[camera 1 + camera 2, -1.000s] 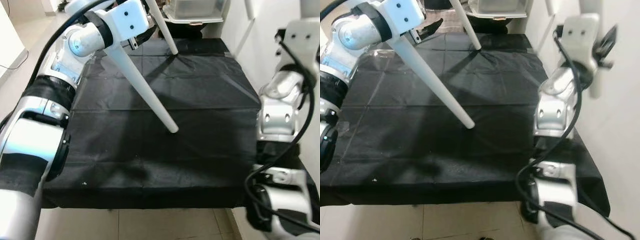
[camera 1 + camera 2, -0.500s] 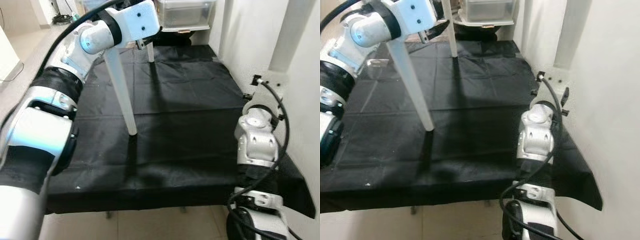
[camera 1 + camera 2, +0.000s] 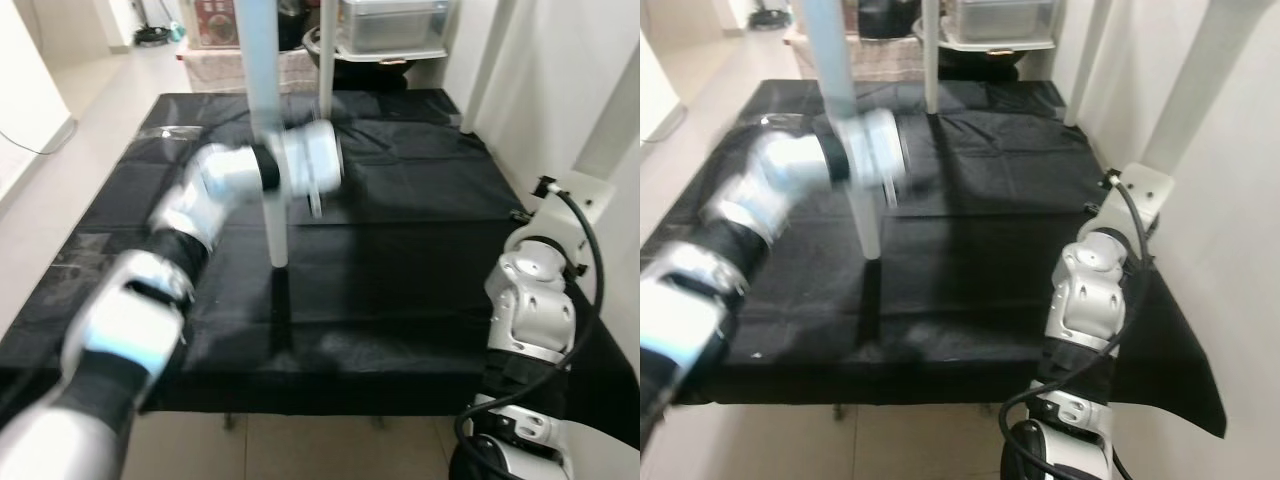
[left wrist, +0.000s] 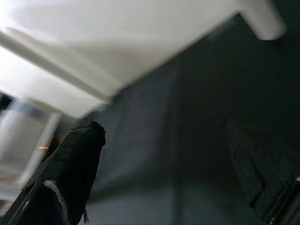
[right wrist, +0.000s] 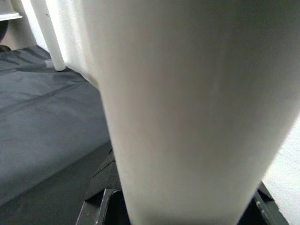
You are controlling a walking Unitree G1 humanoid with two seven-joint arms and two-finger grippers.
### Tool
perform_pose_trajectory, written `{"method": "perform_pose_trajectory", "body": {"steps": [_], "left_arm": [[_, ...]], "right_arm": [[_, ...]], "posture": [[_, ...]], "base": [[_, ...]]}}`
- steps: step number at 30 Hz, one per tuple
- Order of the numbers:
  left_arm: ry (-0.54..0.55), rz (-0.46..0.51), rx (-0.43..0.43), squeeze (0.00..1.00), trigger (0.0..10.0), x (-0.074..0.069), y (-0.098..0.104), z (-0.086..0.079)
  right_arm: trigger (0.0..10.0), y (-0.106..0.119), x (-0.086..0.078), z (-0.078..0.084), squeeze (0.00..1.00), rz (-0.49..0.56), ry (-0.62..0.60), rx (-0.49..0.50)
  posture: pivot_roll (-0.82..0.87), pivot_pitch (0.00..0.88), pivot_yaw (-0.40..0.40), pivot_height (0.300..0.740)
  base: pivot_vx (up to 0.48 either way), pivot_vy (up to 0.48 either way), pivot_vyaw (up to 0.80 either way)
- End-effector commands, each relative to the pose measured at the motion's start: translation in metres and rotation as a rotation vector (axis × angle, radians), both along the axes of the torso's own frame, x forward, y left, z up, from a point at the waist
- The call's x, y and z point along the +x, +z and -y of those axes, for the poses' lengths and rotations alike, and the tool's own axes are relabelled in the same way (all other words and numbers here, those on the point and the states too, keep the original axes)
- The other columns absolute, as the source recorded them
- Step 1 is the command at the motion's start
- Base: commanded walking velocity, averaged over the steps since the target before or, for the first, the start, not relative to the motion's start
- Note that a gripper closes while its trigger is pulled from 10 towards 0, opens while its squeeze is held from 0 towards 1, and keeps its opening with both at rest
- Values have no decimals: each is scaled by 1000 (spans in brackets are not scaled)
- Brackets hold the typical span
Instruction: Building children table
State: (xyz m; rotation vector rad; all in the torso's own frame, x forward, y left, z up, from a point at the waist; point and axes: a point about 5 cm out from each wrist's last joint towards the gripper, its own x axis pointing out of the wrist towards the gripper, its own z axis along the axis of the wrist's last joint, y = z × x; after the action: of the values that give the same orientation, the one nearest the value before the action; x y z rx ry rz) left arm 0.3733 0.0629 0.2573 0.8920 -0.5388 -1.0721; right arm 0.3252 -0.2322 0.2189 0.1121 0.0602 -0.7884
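Left eye view: the near leg (image 3: 268, 150) of the white table stands upright, its tip touching the black cloth (image 3: 400, 250) near the cloth's middle. Half a second ago this leg leaned a little, and a second ago it slanted steeply, so the table has been swung toward standing on its legs. A second leg (image 3: 326, 45) stands beyond it, toward the cloth's far edge. The left arm (image 3: 240, 180), blurred by motion, reaches across the cloth to the near leg; its wrist sits right at the leg. The right arm (image 3: 535, 300) rises beside the cloth's right edge, against the pale wall.

Right eye view: the same upright leg meets the cloth, casting a dark shadow toward the cloth's near edge. A storage bin (image 3: 1002, 20) sits beyond the cloth's far edge.

Left wrist view: the left gripper (image 4: 164, 154) has its fingers (image 4: 79, 154) spread apart, with cloth between them and the pale wall beyond the fingertips; they appear to clasp nothing.

Right wrist view: a white leg (image 5: 187, 108) stands close before the right gripper, which appears clamped on it at its base, though the jaws are barely visible.

The table looks nearly righted; settling all legs on the cloth likely comes next.
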Motion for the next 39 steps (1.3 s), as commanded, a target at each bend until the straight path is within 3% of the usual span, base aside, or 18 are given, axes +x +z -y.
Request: {"method": "perform_pose_trajectory", "body": {"steps": [1, 5, 6, 7, 8, 13, 14, 19, 20, 23, 24, 27, 30, 31, 39], "left_arm": [[-52, 42, -5, 0, 10000, -5, 9, 7], [-67, 15, -31, 0, 10000, -11, -4, 10], [-66, -4, -61, 0, 10000, -15, -12, 11], [-66, -4, -61, 0, 10000, -15, -12, 11], [-66, -20, -85, 0, 10000, -20, -19, 12], [-55, -51, -135, 0, 10000, -26, -29, 14], [-38, -76, -175, 0, 10000, -31, -36, 13], [22, -141, -257, 0, 10000, -43, -55, 7], [34, -144, -264, 0, 10000, -44, -57, 6], [73, -154, -287, 0, 10000, -46, -61, 1], [96, -156, -298, 0, 10000, -48, -63, -2], [194, -197, -375, 0, 10000, -51, -69, -15], [209, -207, -386, 0, 10000, -53, -69, -16], [277, -246, -425, 0, 10000, -59, -80, -24], [388, -370, -496, 0, 10000, -72, -103, -34]], "right_arm": [[0, -36, -3, -3, 0, -170, 21, 126], [0, -37, -1, -12, 0, -163, 74, 132], [5255, -37, 0, -20, 0, -163, 118, 114], [5255, -37, 0, -20, 0, -163, 118, 114], [10000, -37, 2, -26, 0, -154, 156, 106], [10000, -39, 2, -32, 0, -148, 201, 109], [10000, -38, 1, -33, 1000, -126, 232, 94], [10000, -35, -4, -34, 1000, -84, 260, 45], [10000, -35, -4, -34, 918, -79, 262, 47], [10000, -33, -5, -38, 918, -40, 302, 56], [10000, -33, -8, -40, 0, -19, 321, 55], [10000, -31, -22, -44, 0, 19, 376, -24], [10000, -31, -24, -44, 0, 21, 381, -39], [10000, -38, -38, -45, 0, 37, 438, -98], [10000, -58, -66, -54, 0, 35, 540, -178]], "posture": [[131, 92, -10, 740], [131, 94, -9, 740], [131, 94, -9, 740], [131, 94, -9, 740], [129, 94, -11, 740], [127, 94, -13, 740], [125, 93, -14, 740], [120, 82, -15, 740], [120, 82, -15, 740], [120, 79, -14, 740], [117, 70, -15, 740], [115, 63, -17, 740], [115, 63, -17, 740], [97, 38, -18, 740], [84, 4, -23, 740]], "base": [[0, 0, 0], [0, 0, 0], [0, 0, 0], [0, 0, 0], [0, 0, 0], [0, 0, 0], [0, 0, 0], [0, 0, 0], [0, 0, 0], [0, 0, 0], [0, 0, 0], [0, 0, 0], [0, 0, 0], [0, 0, 0], [0, 0, 0]]}}
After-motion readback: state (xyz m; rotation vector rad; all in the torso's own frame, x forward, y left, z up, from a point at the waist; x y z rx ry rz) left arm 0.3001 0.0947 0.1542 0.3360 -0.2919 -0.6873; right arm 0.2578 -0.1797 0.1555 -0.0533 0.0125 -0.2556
